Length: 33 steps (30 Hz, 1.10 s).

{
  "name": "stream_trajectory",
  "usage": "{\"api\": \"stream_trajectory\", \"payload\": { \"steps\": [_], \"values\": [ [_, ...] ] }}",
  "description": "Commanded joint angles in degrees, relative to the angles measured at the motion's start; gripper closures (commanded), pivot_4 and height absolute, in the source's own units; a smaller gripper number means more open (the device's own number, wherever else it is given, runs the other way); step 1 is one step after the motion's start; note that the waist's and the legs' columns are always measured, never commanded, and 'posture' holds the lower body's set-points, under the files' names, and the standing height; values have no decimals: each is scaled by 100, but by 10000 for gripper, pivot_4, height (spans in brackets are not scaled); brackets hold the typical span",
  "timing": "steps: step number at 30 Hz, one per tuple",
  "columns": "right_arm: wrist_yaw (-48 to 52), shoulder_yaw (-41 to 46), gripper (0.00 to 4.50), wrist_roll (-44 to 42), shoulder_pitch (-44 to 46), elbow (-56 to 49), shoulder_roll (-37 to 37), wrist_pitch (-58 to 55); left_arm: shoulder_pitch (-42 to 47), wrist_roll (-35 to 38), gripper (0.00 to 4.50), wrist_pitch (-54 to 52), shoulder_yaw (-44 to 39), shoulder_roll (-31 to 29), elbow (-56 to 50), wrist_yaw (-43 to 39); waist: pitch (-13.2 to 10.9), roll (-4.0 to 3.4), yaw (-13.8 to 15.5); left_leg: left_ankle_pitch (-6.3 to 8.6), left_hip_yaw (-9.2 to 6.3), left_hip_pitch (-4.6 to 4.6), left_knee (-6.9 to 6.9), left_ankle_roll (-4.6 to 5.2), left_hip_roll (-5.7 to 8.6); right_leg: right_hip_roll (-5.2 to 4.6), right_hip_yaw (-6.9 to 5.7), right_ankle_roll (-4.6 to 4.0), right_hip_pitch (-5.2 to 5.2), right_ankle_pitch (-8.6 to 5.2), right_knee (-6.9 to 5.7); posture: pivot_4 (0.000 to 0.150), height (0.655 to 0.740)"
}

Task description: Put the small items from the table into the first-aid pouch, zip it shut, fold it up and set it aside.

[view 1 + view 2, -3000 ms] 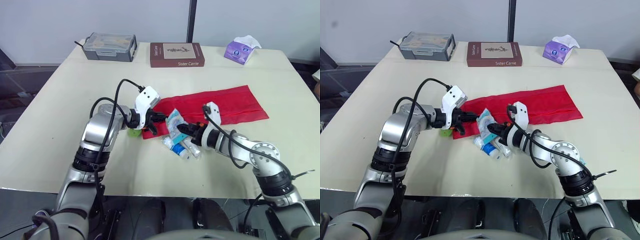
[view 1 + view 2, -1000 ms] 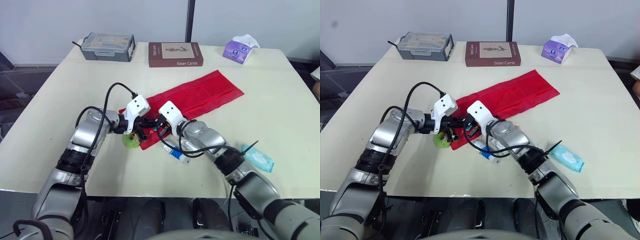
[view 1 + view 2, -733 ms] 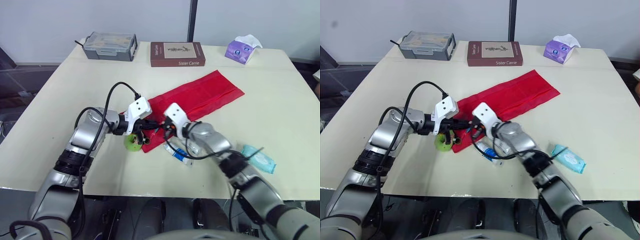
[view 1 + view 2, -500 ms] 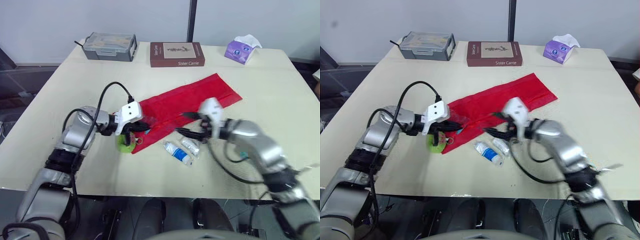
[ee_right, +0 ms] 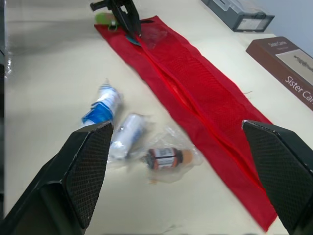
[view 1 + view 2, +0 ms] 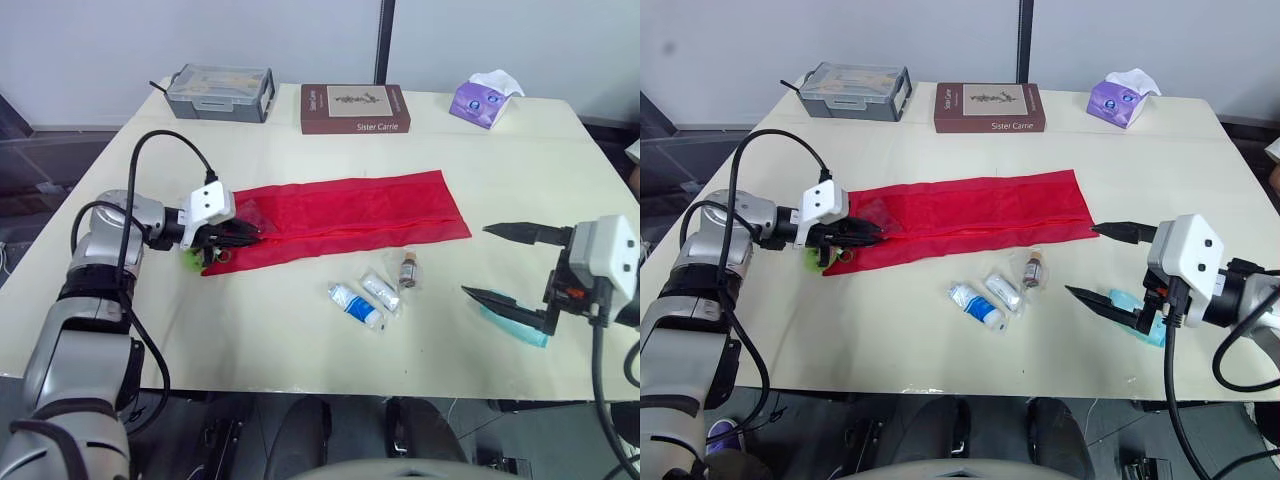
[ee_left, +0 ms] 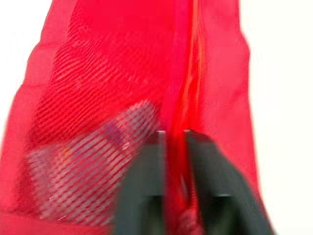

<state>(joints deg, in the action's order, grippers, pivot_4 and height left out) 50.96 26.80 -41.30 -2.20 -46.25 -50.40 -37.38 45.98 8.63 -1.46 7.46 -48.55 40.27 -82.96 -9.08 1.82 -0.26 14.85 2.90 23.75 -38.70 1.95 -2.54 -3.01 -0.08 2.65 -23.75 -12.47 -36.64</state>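
Note:
The red mesh first-aid pouch (image 6: 340, 215) lies stretched flat across the table's middle. My left gripper (image 6: 238, 232) is shut on its zipper edge at the left end; in the left wrist view the red seam runs between the fingers (image 7: 146, 191). A pale packet (image 7: 98, 161) shows through the mesh inside. In front of the pouch lie a blue-and-white tube (image 6: 355, 303), a clear-wrapped roll (image 6: 381, 291) and a small brown vial (image 6: 407, 270). My right gripper (image 6: 476, 261) hangs wide open at the right, holding nothing, with its lower finger over a teal wipes packet (image 6: 518, 325).
A green object (image 6: 190, 262) sits under my left gripper beside the pouch's end. Along the far edge stand a grey case (image 6: 220, 92), a brown book (image 6: 355, 108) and a purple tissue pack (image 6: 483, 98).
My right gripper opened, left the pouch's mouth and drew back to the right. My left arm pulled the pouch's end to the left, so the pouch now lies straighter and flatter.

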Motion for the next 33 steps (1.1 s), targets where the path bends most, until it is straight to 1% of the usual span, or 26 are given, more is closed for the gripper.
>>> {"api": "stream_trajectory", "payload": {
  "steps": [1,2,3,6,8,11,13,17,20,21,23,24,25,26,30,32,33],
  "values": [
    [-320,528,0,-679,-31,-340,-54,-241,-194,569,21862,-1566,-298,4,-1610,200,0,0,0,0,-3,0,-1,0,2,0,0,1,0,0,1,1500,7400],
    [-438,592,0,-771,0,-371,-44,-256,-262,646,16692,-1952,-303,112,-2032,394,0,0,-1,0,-6,-2,-1,0,0,0,2,1,1,0,0,1500,7400],
    [-523,682,0,-870,25,-394,-47,-256,-311,618,13967,-2314,-237,262,-2397,677,0,0,6,0,-9,-6,-2,0,-5,-1,2,1,8,0,-3,1500,7400],
    [-525,1050,0,-1283,-51,-446,-197,-319,-446,233,13967,-2513,66,693,-2961,1395,3,-4,42,0,-13,-11,-6,0,8,-2,1,21,16,-12,-3,1500,7400],
    [-507,1372,0,-1698,-101,-425,-376,-419,-421,-91,13967,-2646,242,1041,-2959,1988,3,-3,84,0,-13,-9,-5,0,13,-1,4,22,17,-12,-1,1500,7400],
    [-474,1769,0,-1922,-129,-289,-639,-469,-333,-631,13967,-2367,535,1416,-2602,2679,2,-1,88,0,-16,-9,-5,1,13,3,4,5,16,-1,0,1500,7400],
    [-437,1972,0,-1951,-164,-188,-777,-500,-229,-858,13967,-2216,654,1684,-2355,3050,2,-3,97,0,-17,-9,-5,1,13,7,4,4,16,-1,0,1500,7400],
    [-499,2089,0,-1936,-298,-201,-832,-483,21,-1207,13967,-1881,829,2059,-1747,3436,4,1,111,0,-17,-4,-5,1,16,6,5,4,16,-1,4,1500,7400],
    [-605,2038,0,-1918,-384,-302,-790,-440,212,-1357,21498,-1417,943,2218,-1204,3459,4,1,112,0,-17,-2,-5,1,18,5,5,4,16,-1,7,1500,7400],
    [-635,2021,0,-1914,-410,-324,-778,-424,272,-1390,24880,-1241,965,2247,-1037,3432,4,1,111,0,-17,-1,-5,1,18,5,4,4,16,-1,8,1500,7400],
    [-726,2000,0,-1964,-509,-357,-768,-493,463,-1481,34572,-830,1018,2284,-556,3341,4,1,109,0,-17,-3,-5,1,18,5,5,4,16,-1,7,1500,7400],
    [-815,1972,0,-2043,-568,-377,-774,-576,491,-1447,37543,-453,1077,2250,-439,3030,4,1,107,0,-16,-3,-5,1,18,5,5,4,16,-1,7,1500,7400],
    [-887,1943,0,-2083,-622,-406,-784,-624,501,-1396,43125,-144,1117,2218,-364,2750,4,1,106,0,-16,-3,-5,1,18,5,5,4,16,-1,7,1500,7400],
    [-961,1892,0,-2090,-656,-452,-790,-642,440,-1286,44260,120,1138,2143,-447,2388,4,1,103,0,-16,-3,-5,1,17,5,5,4,16,-1,7,1500,7400],
    [-1393,1712,0,-2247,-724,-621,-803,-764,191,-947,44260,549,1041,1897,-804,1466,4,1,107,0,-19,-2,-4,1,15,2,6,-8,15,-6,7,1500,7400],
    [-1712,1438,0,-2662,-703,-682,-670,-768,67,-823,44260,438,943,1807,-983,1273,4,1,106,0,-19,-3,-4,1,15,2,6,-8,16,-6,7,1500,7400],
    [-2036,1096,0,-2773,-626,-787,-593,-768,-3,-745,44260,200,879,1778,-1113,1248,5,3,105,1,-19,-3,-4,1,15,1,7,-9,16,-6,7,1500,7400]
  ]
}}
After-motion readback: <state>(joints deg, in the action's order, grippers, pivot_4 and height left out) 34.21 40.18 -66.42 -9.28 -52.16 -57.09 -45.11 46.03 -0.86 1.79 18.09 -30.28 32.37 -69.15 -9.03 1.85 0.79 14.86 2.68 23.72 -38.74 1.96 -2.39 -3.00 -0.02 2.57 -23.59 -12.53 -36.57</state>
